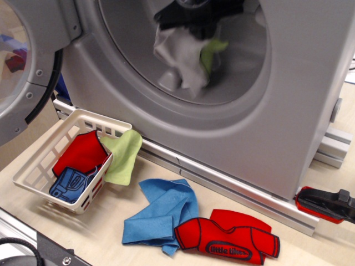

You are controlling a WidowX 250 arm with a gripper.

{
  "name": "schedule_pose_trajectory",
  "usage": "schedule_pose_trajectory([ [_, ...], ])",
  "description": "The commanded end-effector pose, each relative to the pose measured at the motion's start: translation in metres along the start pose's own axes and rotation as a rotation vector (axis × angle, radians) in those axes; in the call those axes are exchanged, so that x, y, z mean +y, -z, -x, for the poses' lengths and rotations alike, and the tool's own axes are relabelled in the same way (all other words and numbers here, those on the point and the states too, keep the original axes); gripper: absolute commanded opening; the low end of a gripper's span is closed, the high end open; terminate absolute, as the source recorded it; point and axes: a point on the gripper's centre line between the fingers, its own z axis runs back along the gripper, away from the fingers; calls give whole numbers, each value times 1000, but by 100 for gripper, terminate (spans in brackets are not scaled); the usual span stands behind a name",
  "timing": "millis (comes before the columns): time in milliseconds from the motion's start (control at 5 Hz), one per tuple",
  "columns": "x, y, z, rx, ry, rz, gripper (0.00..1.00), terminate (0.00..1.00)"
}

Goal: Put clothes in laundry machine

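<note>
The grey laundry machine (pixel 288 94) fills the back, its round drum open. My gripper (pixel 197 19) is inside the drum near the top, blurred, shut on a white shirt with a lime-green front (pixel 186 55) that hangs down into the cavity. A plain lime-green cloth (pixel 123 155) drapes over the basket's right edge onto the table. A blue cloth (pixel 161 213) and a red shirt with dark print (pixel 227 241) lie on the table in front.
A white slotted basket (pixel 39 166) at the left holds a red piece (pixel 80 155) and a blue piece (pixel 69 183). The machine's round door (pixel 25 66) stands open at far left. A red-and-black tool (pixel 327 204) lies at the right by the aluminium rail.
</note>
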Motion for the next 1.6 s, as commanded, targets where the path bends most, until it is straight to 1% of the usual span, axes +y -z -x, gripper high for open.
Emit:
schedule_pose_trajectory([
  [0, 14, -9, -11, 17, -56, 30, 100, 0],
  [200, 32, -19, 0, 47, -36, -2, 100, 0],
  [400, 62, -28, 13, 59, -13, -15, 100, 0],
  [600, 89, -36, 34, 60, 36, -12, 100, 0],
  [800, 112, -59, 49, 60, 87, 28, 100, 0],
  [1000, 124, -86, 56, 84, 110, 81, 100, 0],
  [1200, 129, -113, 60, 149, 126, 101, 100, 0],
  [1400, 129, -113, 60, 149, 126, 101, 100, 0],
])
